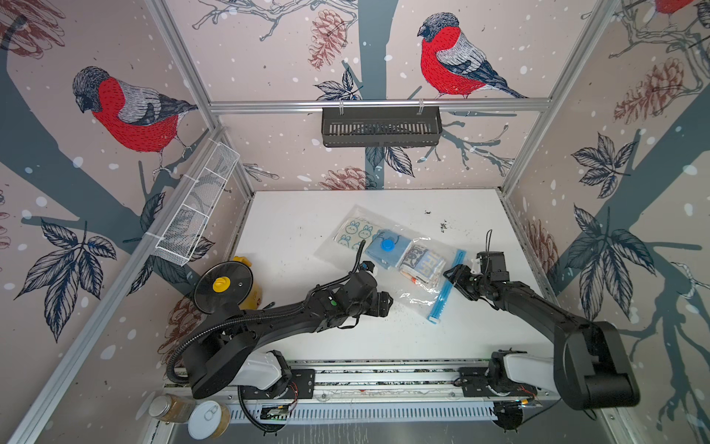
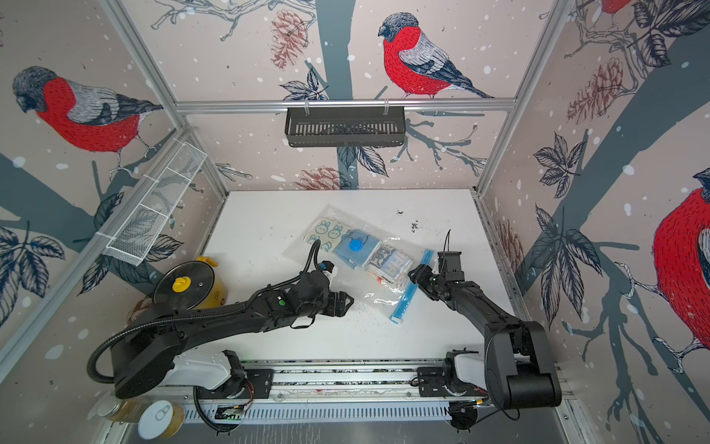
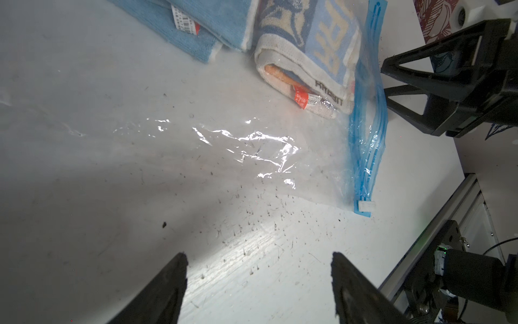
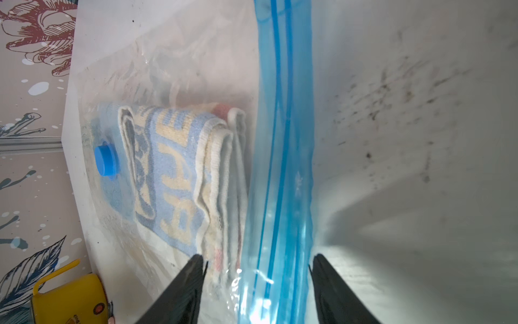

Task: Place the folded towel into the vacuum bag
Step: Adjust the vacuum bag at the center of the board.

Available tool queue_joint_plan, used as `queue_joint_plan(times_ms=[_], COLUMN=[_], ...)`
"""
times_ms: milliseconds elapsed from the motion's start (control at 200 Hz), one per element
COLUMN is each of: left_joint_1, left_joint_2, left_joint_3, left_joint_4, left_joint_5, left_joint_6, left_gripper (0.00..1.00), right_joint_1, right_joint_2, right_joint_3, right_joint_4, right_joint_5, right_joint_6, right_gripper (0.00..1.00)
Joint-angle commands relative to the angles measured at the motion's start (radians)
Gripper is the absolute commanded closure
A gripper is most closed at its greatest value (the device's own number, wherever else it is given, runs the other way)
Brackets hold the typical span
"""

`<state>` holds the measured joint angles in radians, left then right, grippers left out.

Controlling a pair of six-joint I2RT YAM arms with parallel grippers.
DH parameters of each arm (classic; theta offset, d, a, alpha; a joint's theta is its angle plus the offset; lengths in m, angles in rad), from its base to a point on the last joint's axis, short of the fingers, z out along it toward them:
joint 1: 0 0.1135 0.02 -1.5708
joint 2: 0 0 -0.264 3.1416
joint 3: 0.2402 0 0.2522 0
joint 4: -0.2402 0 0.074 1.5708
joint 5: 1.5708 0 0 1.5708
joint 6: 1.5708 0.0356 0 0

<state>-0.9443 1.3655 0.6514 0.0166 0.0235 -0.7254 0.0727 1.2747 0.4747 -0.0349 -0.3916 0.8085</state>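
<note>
Showing placement seemingly complete: the folded towel (image 1: 424, 263) lay inside the vacuum bag (image 1: 413, 298) beside its zip strip (image 1: 447, 286), while left gripper (image 3: 259, 256) and right gripper (image 4: 256, 261) stood agape, empty, needing only clean withdrawal.

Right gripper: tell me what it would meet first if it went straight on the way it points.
Probably the blue zip-seal strip of the vacuum bag, just ahead of the right gripper; the folded towel lies inside, beside it. Depth is unclear.

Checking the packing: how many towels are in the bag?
3: bunny-print towel farthest in, blue towel under valve cap, lettered towel by zip strip; more may hide.
</note>
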Motion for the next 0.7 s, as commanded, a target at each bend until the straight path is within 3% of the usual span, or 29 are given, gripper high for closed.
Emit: queue_joint_plan(times_ms=[0, 260, 495, 695], left_joint_1=[0.01, 0.096, 0.186, 0.212], left_joint_2=[-0.002, 0.024, 0.076, 0.122], left_joint_3=[-0.001, -0.046, -0.064, -0.071], left_joint_4=[0.047, 0.135, 0.201, 0.236], left_joint_5=[0.0, 0.112, 0.217, 0.212], left_joint_6=[-0.01, -0.071, -0.129, -0.151], left_gripper=[0.17, 0.16, 0.16, 0.2], right_joint_1=[-0.003, -0.004, -0.005, -0.007], right_joint_2=[0.011, 0.057, 0.067, 0.061], right_joint_3=[-0.014, -0.052, -0.065, -0.058], right_joint_4=[0.098, 0.243, 0.25, 0.15], right_joint_5=[-0.05, -0.115, -0.112, -0.007], right_joint_6=[0.01, 0.036, 0.02, -0.001], right_gripper=[0.38, 0.56, 0.77, 0.91])
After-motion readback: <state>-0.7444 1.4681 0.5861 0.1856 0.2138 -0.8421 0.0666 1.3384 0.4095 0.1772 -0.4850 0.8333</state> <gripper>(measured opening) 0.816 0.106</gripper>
